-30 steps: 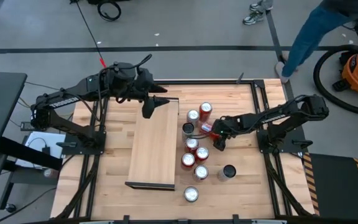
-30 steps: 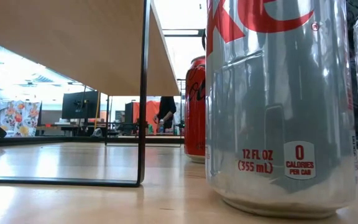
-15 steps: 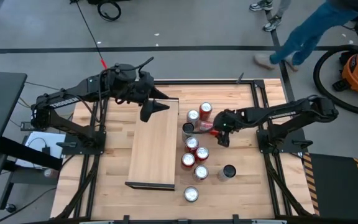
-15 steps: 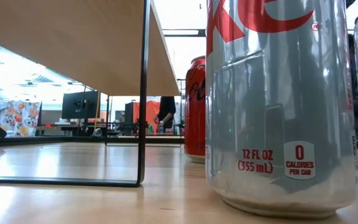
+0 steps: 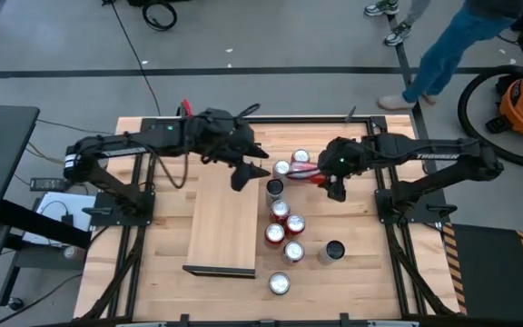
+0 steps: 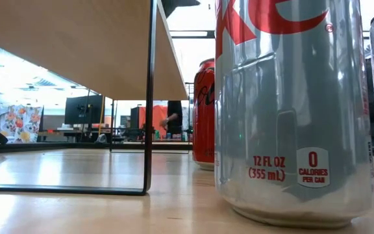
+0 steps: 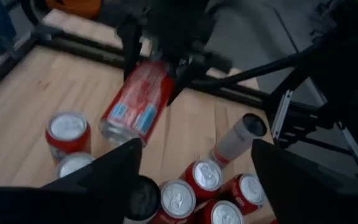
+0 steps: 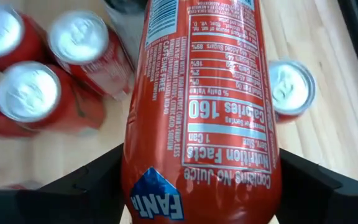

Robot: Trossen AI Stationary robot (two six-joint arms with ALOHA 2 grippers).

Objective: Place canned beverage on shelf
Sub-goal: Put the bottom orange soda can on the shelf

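An orange-red Fanta can (image 7: 135, 99) hangs tilted above the standing cans, with my right gripper (image 5: 327, 174) shut on it. The shelf (image 5: 225, 218), a pale board with dark end lips, lies left of the cans. In the low view it (image 6: 63, 45) shows from below on a dark leg. My left gripper (image 7: 197, 186) is open over the shelf's far right corner. It points at the held can and has nothing between its fingers. My right gripper pinches the can's round wall (image 8: 135, 168) between its two fingers (image 8: 86, 180), at the end nearer the wrist. The fingers slant down from the table's right and lie along the can. The can's free end (image 7: 120, 130) points down and left, clear of the table.
Several red and silver cans (image 5: 281, 210) stand in a cluster right of the shelf, with two dark ones (image 5: 333, 251) among them. A silver can (image 6: 291, 110) fills the low view up close. A person (image 5: 443, 54) walks beyond the far edge.
My right gripper has risen from among the cans with the orange-red can, lifting it clear of the table and tipping it. My left gripper has gone toward the table's right edge and a little nearer, toward the held can.
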